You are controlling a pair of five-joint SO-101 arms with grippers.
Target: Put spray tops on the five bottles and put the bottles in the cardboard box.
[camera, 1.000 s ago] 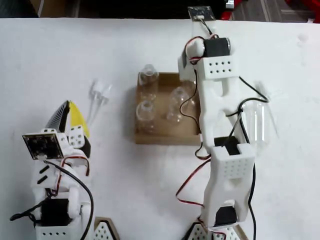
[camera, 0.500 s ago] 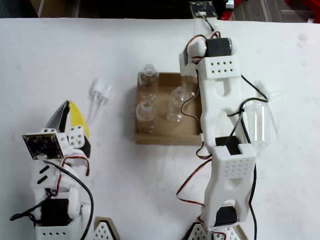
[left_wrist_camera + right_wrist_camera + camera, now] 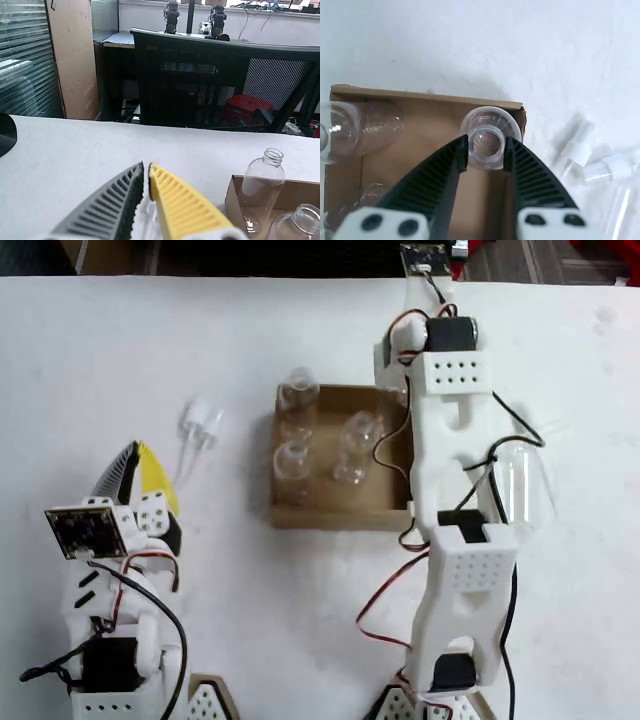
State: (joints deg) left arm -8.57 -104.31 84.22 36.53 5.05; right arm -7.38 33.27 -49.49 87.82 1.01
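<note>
A clear bottle (image 3: 487, 137) stands upright in a corner of the cardboard box (image 3: 425, 97), and my right gripper (image 3: 486, 150) is shut on its neck. In the high view the right arm (image 3: 445, 430) stretches over the right side of the box (image 3: 320, 512). Three more open bottles (image 3: 297, 390) (image 3: 292, 460) (image 3: 357, 435) stand in the box. Another bottle (image 3: 520, 485) lies on the table right of the arm. My left gripper (image 3: 135, 448) (image 3: 145, 175) is shut and holds nothing, near the left front of the table. Two spray tops (image 3: 197, 425) lie just beyond it.
More spray tops (image 3: 580, 145) (image 3: 610, 167) lie on the white table beside the box corner. The left wrist view shows a bottle (image 3: 262, 190) at the box's edge, with a black chair (image 3: 220, 80) beyond the table.
The right arm has shifted to the right and a little farther back over the box. The left arm has kept still.
</note>
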